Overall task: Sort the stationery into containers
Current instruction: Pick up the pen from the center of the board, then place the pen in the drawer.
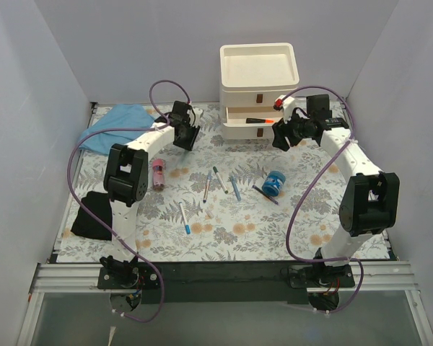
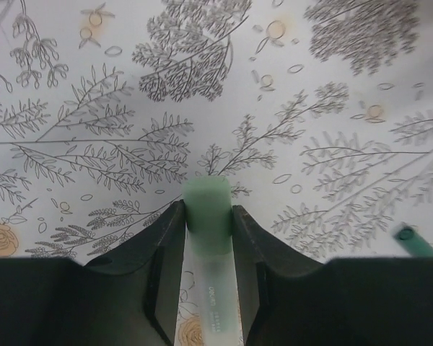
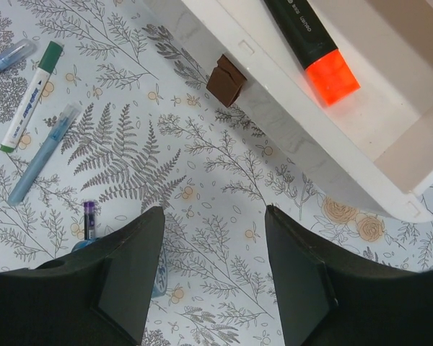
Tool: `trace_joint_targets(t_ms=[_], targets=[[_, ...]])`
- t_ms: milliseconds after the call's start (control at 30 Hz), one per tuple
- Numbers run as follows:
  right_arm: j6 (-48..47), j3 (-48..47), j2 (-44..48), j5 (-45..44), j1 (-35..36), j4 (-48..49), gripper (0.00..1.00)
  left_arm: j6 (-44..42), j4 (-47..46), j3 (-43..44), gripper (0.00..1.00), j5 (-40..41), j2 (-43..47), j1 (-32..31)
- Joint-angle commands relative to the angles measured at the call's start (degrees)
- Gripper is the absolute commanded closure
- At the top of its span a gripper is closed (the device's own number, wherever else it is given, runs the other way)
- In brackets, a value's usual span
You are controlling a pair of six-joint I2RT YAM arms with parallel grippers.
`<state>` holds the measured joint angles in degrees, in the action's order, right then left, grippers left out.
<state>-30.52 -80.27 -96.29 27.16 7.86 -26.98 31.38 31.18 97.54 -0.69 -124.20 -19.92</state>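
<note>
The green-capped pen [image 2: 208,216] is pinched between the left jaws, to be kept square until the drawers [image 1: 238,94] are reached. Right jaws are spread, empty.

Loose pens [image 1: 220,180] and jar litter the mat [image 1: 310,238] centre; the drawer unit [image 1: 238,95] blocks its far edge.

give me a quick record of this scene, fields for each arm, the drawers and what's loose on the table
left fingers: closed on green-capped pen
right fingers: open, empty, beside the drawers
bottom drawer: open, black marker inside
loose on table: several pens, blue jar, pink tube
</note>
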Motion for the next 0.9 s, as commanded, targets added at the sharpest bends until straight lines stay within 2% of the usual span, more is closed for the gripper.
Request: trace_joint_targets(t_ms=[0, 133, 200, 233, 367, 400, 533, 700, 867], targets=[[-0.06, -3.57, -0.56, -0.44, -0.39, 0.88, 0.34, -0.26, 5.46, 9.58, 1.0, -10.09, 3.79, 0.32], [-0.24, -5.07, -1.62, -0.88, -1.09, 0.88, 0.34, -1.58, 7.49, 16.97, 1.0, -19.05, 6.68, 0.15], [-0.67, -5.51, -2.06, -1.14, -1.35, 0.88, 0.34, -3.41, 6.53, 17.77, 1.0, -23.28, 8.44, 0.24], [-0.76, -5.69, -2.23, -1.32, -1.44, 0.88, 0.34, -4.04, 4.44, 17.78, 1.0, -28.44, 9.41, 0.15], [-0.85, -5.86, -2.24, -2.02, -2.14, 0.88, 0.34, -4.48, -6.11, 13.23, 1.0, -36.73, 16.08, -0.47], [-0.94, -5.69, -2.06, -2.19, -2.23, 0.97, 0.34, -4.92, -10.65, 12.42, 1.0, -37.54, 16.62, -0.82], [-1.12, -4.55, -1.27, -2.9, -2.58, 1.58, 0.34, -8.77, -16.76, 11.71, 1.0, -39.47, 16.8, -3.97], [-1.64, -1.74, 0.93, -3.78, -2.85, 2.11, 0.34, -15.01, -24.39, 10.05, 0.95, -43.43, 15.13, -6.26], [-2.08, 0.37, 2.77, -4.13, -3.64, 2.28, 0.34, -22.49, -25.91, 12.93, 0.87, -43.43, 11.27, -8.73]])
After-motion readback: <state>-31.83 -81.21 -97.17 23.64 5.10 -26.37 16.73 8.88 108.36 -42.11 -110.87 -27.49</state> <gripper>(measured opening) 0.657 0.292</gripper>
